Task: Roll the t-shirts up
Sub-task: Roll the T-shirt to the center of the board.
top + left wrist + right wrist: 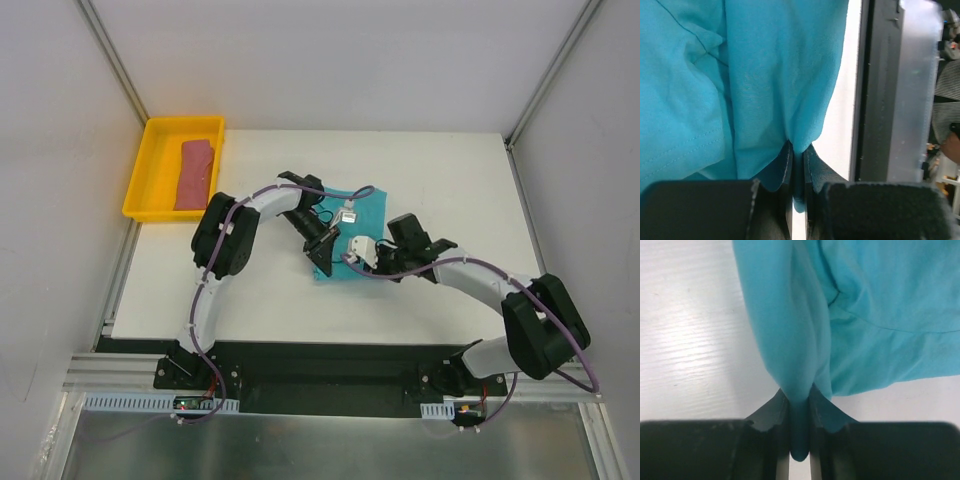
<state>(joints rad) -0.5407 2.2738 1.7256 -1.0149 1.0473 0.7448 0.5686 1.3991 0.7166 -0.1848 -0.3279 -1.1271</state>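
Two end effectors [797,150] [799,392], two t-shirts [368,205] [195,172], one tray [150,135]

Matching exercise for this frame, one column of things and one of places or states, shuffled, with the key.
Things:
1. teal shirt
2. pink shirt
3. tray
4. table

Places or states:
A. yellow, at the table's far left corner
B. white surface under the arms
C. lying in the tray
D. on the table, clamped in the left jaws and the right jaws

Pairs: 1-D, 2-C, 3-A, 4-B
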